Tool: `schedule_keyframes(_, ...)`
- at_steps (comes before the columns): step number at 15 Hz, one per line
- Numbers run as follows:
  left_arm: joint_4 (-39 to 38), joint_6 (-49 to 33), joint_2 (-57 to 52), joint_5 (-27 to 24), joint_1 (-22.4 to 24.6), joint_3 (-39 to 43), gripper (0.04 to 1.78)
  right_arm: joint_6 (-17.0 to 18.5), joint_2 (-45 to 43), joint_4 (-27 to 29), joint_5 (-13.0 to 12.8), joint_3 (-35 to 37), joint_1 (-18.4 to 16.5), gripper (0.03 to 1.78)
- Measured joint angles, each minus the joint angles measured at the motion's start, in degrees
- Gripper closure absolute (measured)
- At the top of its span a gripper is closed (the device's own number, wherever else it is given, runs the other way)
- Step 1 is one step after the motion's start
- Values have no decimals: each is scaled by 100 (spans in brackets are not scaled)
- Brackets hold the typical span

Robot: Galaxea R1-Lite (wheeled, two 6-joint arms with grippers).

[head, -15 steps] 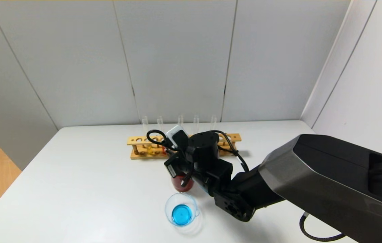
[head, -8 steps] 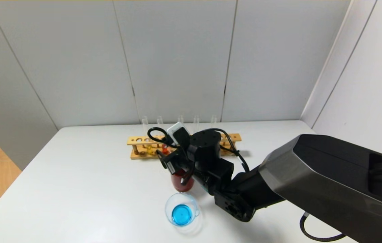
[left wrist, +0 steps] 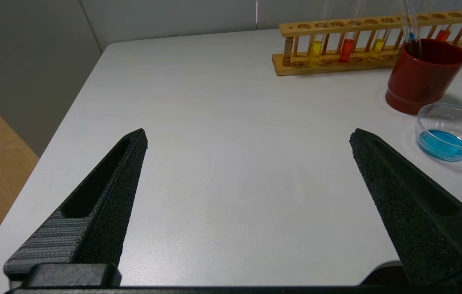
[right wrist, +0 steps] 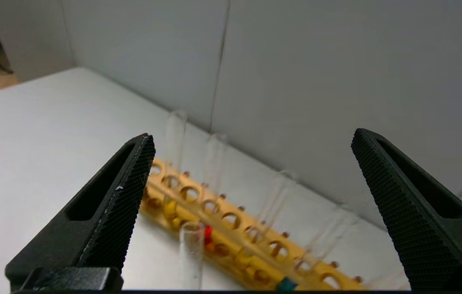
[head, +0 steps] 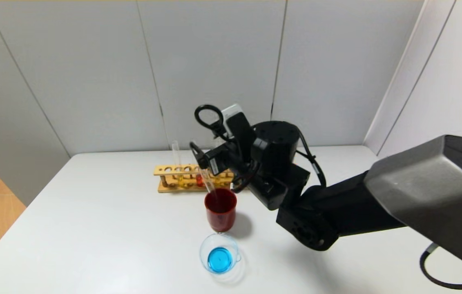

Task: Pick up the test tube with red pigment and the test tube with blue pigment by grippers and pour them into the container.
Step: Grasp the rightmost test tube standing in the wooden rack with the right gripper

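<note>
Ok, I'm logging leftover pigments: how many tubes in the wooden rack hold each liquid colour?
Yellow tubes: 2
Red-orange tubes: 2
Teal tube, mostly hidden behind the red cup in the left wrist view: 1
Total: 5

We are seeing a matt, smooth white table [left wrist: 214, 122], a varnished wooden rack [left wrist: 378, 57], and clear glossy glass in the container [left wrist: 455, 130] and the tube [head: 208, 185] leaning in the cup. We are noting the glossy dark red cup [left wrist: 422, 77] and rough, grainy black plastic fingers [right wrist: 120, 204].
</note>
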Motion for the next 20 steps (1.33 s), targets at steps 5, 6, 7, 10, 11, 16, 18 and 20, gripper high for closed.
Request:
schedule_keyframes(5,0,-2,0,-2,2,0,7,132,-913,395,-887,844,-549,6)
schedule_keyframes(6,0,-4,0,-2,2,0,7,239,-1070,321,-929,1230,-623,6)
schedule_keyframes(7,0,-4,0,-2,2,0,7,366,-1202,172,-959,1615,-684,6)
schedule_keyframes(10,-2,0,0,-2,2,0,7,603,-1467,-581,-1035,2872,-811,6)
schedule_keyframes(11,0,-2,0,0,2,0,7,625,-1508,-928,-1053,3291,-830,6)
schedule_keyframes(16,0,-6,0,0,0,0,7,802,-1523,-2199,-1056,4406,-874,6)
schedule_keyframes(18,0,-4,0,-2,0,0,7,827,-1414,-2216,-1045,4339,-872,6)
schedule_keyframes(20,-2,0,0,0,0,0,7,845,-1202,-2230,-1009,4183,-833,6)
